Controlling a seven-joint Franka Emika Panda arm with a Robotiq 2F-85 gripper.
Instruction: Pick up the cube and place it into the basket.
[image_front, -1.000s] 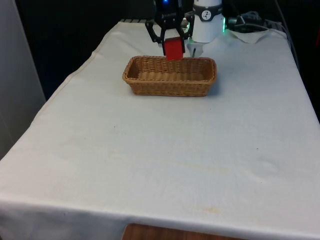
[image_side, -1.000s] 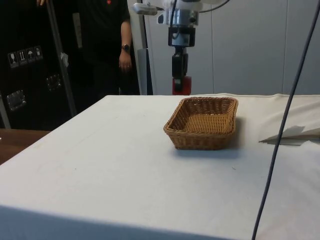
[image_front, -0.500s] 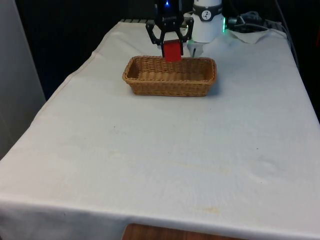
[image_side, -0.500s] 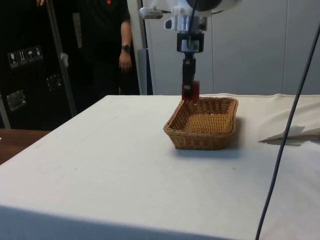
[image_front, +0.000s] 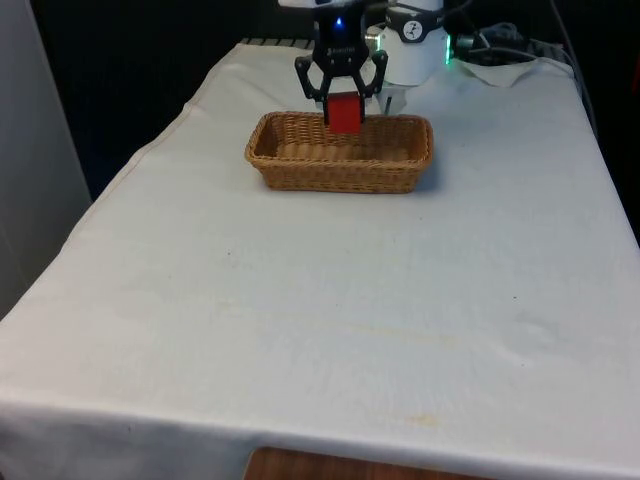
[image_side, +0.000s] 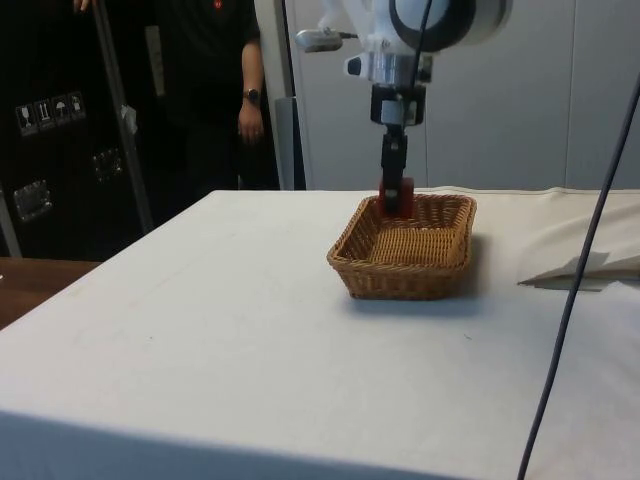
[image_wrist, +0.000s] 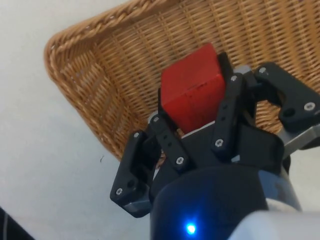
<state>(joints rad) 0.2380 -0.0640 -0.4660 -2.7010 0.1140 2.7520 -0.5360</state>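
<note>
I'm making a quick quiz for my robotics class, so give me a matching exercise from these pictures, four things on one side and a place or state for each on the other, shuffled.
Things:
1. red cube
2. woven wicker basket
3. black two-finger gripper
4. person in dark clothes

Places or states:
A. standing beyond the table in the side view
B. shut on a block
C. held above the basket's inside
D. resting on the white cloth

Pairs: 1-C, 2-D, 3-B, 4-A

My arm reaches out from the far end with the wrist pointing straight down. My gripper (image_front: 342, 112) hangs vertical and off the table, fingers (image_wrist: 227, 117) clamped on a red block from both sides, visible in the side view too (image_side: 395, 195).
</note>
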